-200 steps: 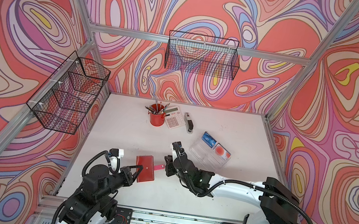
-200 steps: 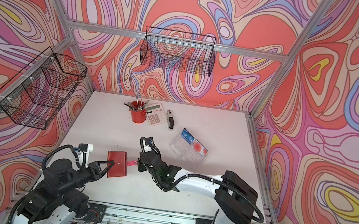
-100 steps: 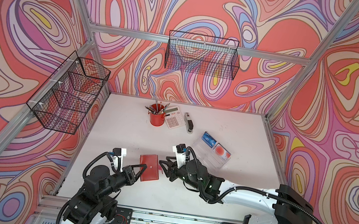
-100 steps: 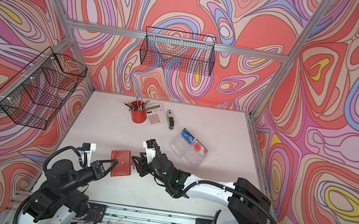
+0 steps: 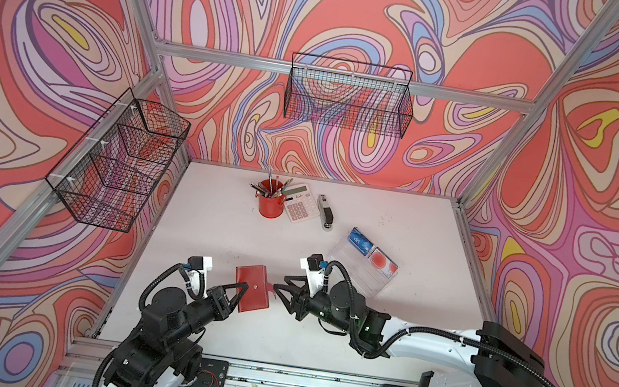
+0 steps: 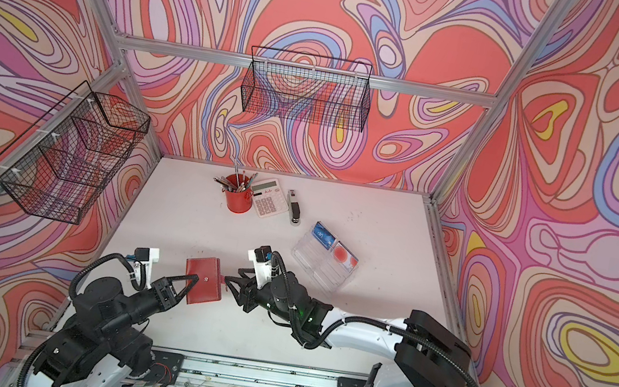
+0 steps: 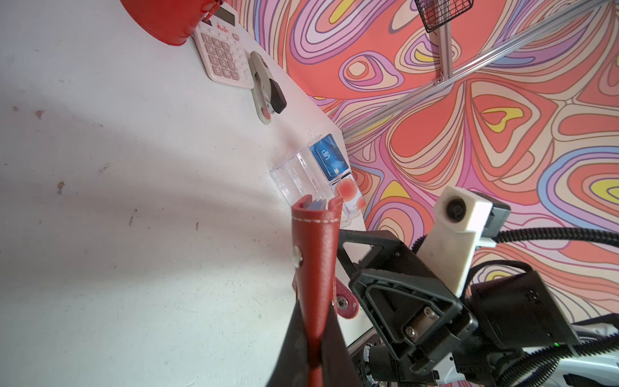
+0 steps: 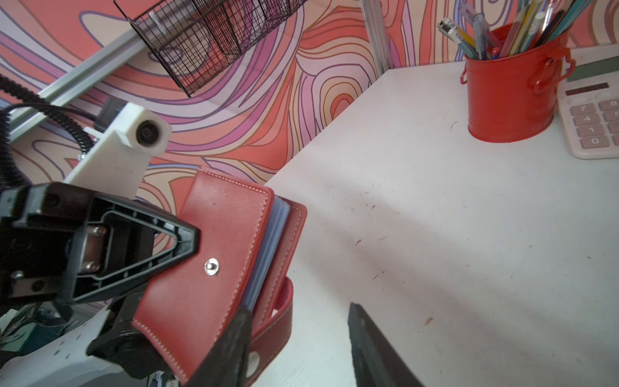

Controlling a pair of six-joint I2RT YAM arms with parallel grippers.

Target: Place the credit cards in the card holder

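The card holder (image 5: pixel 251 288) (image 6: pixel 203 279), a red folding wallet, sits near the table's front between the two arms. My left gripper (image 5: pixel 240 289) (image 6: pixel 195 279) (image 7: pixel 315 351) is shut on its left edge. The holder (image 7: pixel 315 254) (image 8: pixel 214 251) is nearly folded, blue sleeves show at its edge, and its snap tab hangs loose. My right gripper (image 5: pixel 278 294) (image 6: pixel 228 287) (image 8: pixel 299 311) is open and empty just right of the holder. Two credit cards lie in a clear tray (image 5: pixel 354 271): a blue one (image 5: pixel 360 241) (image 6: pixel 323 234) (image 7: pixel 328 155) and a pale one with a red circle (image 5: pixel 382 261) (image 6: pixel 344 255) (image 7: pixel 346 189).
At the back of the table stand a red pen cup (image 5: pixel 271 201) (image 8: pixel 509 97), a calculator (image 5: pixel 299 205) and a stapler (image 5: pixel 326 212). Wire baskets hang on the back wall (image 5: pixel 348 95) and the left wall (image 5: pixel 119 160).
My right gripper has opened and drawn back to the right of the card holder. A pink strip that stuck out at the holder's right edge now shows less. The left gripper kept its hold.
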